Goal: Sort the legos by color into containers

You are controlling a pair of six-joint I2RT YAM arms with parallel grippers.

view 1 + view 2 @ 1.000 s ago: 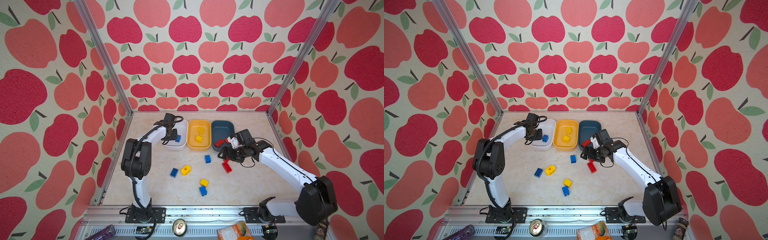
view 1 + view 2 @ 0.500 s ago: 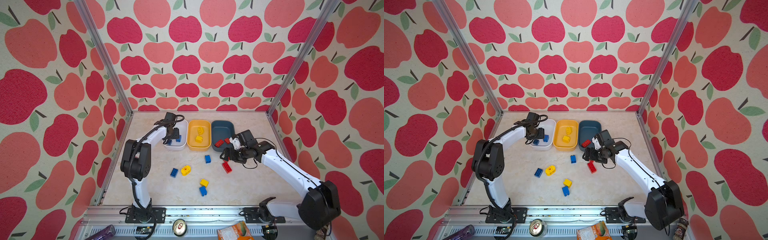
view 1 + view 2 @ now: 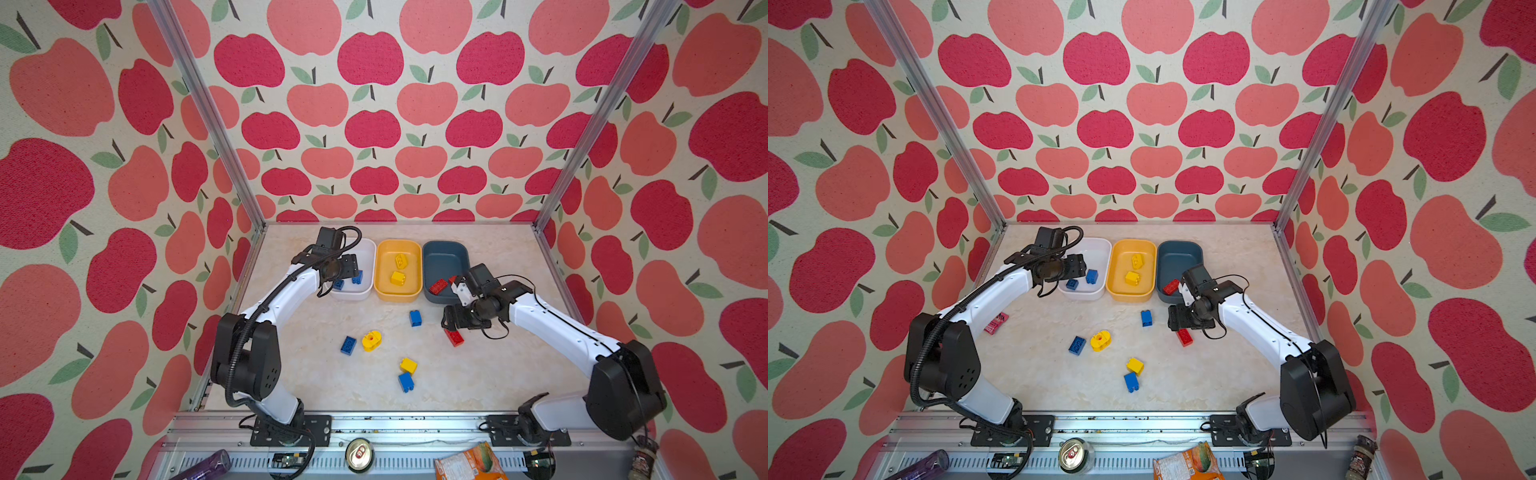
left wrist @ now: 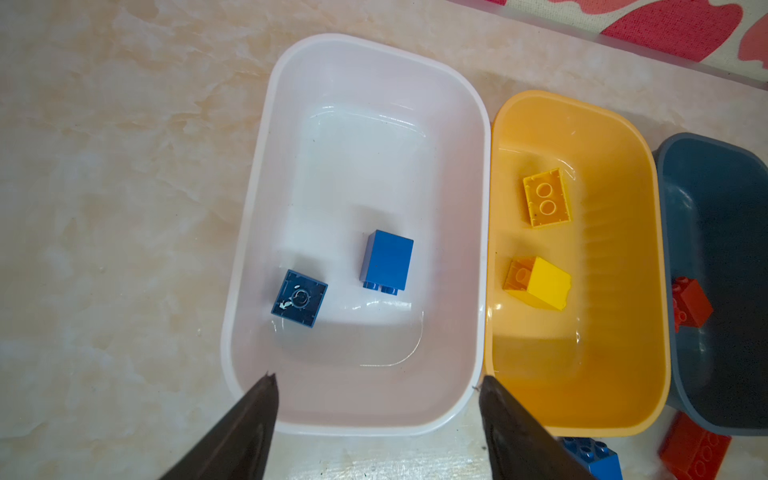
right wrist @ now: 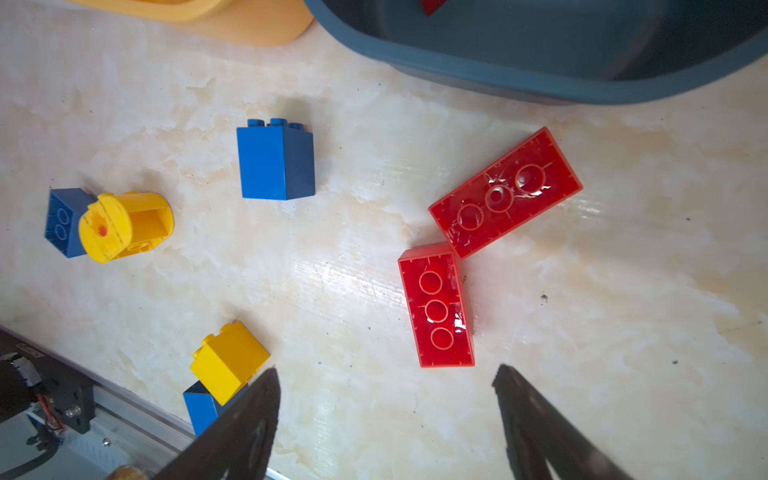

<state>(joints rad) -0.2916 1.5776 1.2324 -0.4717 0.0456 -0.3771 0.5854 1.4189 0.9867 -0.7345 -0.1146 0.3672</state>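
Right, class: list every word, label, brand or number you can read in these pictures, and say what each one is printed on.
No text here can be read with certainty.
red wrapper on the table: white print, too blurred to read.
orange snack packet at the front edge: print too small to read.
drink can: only its top shows, no legible words.

The left arm (image 3: 286, 291) is bent at the elbow, with the left gripper (image 4: 377, 378) pointing down just left of the yellow tub (image 3: 384, 257), jaws wide apart and empty. The right arm (image 3: 552, 324) reaches inward. The right gripper (image 5: 386, 369) hangs right of that tub and nearer the front, jaws spread and holding nothing.
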